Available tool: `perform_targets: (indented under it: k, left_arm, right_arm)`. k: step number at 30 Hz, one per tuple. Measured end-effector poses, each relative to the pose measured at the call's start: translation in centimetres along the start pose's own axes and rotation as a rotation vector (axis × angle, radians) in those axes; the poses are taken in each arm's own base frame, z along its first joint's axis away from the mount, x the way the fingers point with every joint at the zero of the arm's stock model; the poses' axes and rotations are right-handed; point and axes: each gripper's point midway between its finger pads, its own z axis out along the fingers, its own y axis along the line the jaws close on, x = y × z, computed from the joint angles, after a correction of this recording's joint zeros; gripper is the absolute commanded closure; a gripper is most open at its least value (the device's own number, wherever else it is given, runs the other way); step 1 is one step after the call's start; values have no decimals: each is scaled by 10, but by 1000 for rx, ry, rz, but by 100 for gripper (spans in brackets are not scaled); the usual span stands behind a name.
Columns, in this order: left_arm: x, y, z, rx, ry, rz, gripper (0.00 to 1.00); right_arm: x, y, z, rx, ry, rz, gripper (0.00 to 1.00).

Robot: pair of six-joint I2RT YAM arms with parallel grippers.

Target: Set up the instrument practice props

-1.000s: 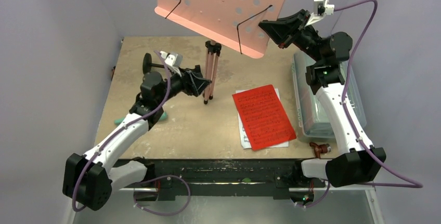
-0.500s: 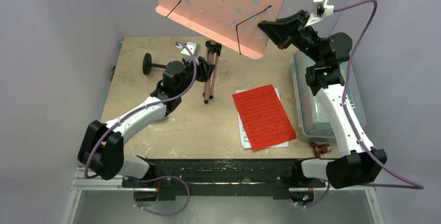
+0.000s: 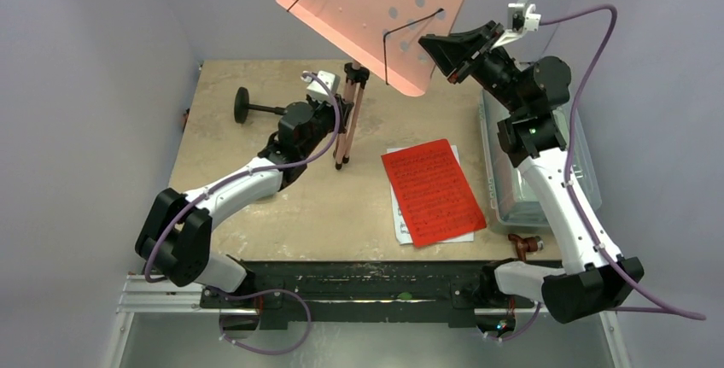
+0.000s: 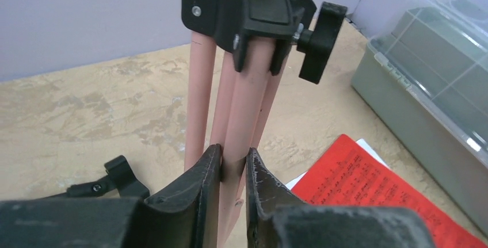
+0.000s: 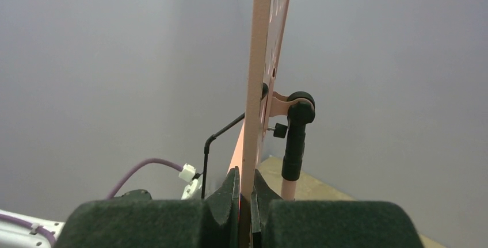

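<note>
The pink perforated music stand rises from the back middle of the table, its desk (image 3: 384,9) tilted overhead and its tripod legs (image 3: 345,129) folded close together. My left gripper (image 3: 335,120) is shut on one pink leg (image 4: 247,104), which sits pinched between both pads (image 4: 233,161) below the black hub (image 4: 247,6). My right gripper (image 3: 437,48) is shut on the right edge of the desk (image 5: 266,58), whose plate passes edge-on between the jaws (image 5: 246,182). A red sheet-music page (image 3: 434,190) lies flat on a white page (image 3: 399,219). The small black round-base stand (image 3: 248,107) lies on its side at back left.
A clear plastic lidded box (image 3: 529,172) sits along the table's right edge under my right arm, and shows at the right of the left wrist view (image 4: 426,87). Grey walls close in the back and sides. My left arm stretches diagonally over the table's left half.
My left arm swung right to the tripod and its jaws closed from wide open onto a leg. The desk shifted right and tipped steeper, my right gripper moving slightly with it.
</note>
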Motion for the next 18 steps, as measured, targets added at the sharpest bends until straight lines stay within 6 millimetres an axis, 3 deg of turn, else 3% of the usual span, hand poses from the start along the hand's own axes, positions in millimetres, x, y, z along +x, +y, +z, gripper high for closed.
perform_targets:
  k: [1, 4, 7, 11, 15, 18]
  left_arm:
    - [0, 0, 0, 0, -2, 12, 100]
    - [0, 2, -2, -8, -17, 49, 99]
    - [0, 5, -6, -25, -27, 57, 73]
    - [3, 9, -14, -61, -27, 18, 63]
    - [28, 18, -22, -106, 28, 13, 69]
    - [35, 21, -24, -126, 48, 22, 86]
  right_arm:
    - [0, 2, 0, 7, 0, -5, 100]
    - [1, 9, 3, 38, -1, -16, 100]
    - [1, 18, 6, 59, 1, -25, 100]
    - [3, 35, 9, 59, 7, -25, 100]
    - [6, 59, 10, 31, 11, -30, 100]
    - [8, 70, 9, 12, 18, -41, 100]
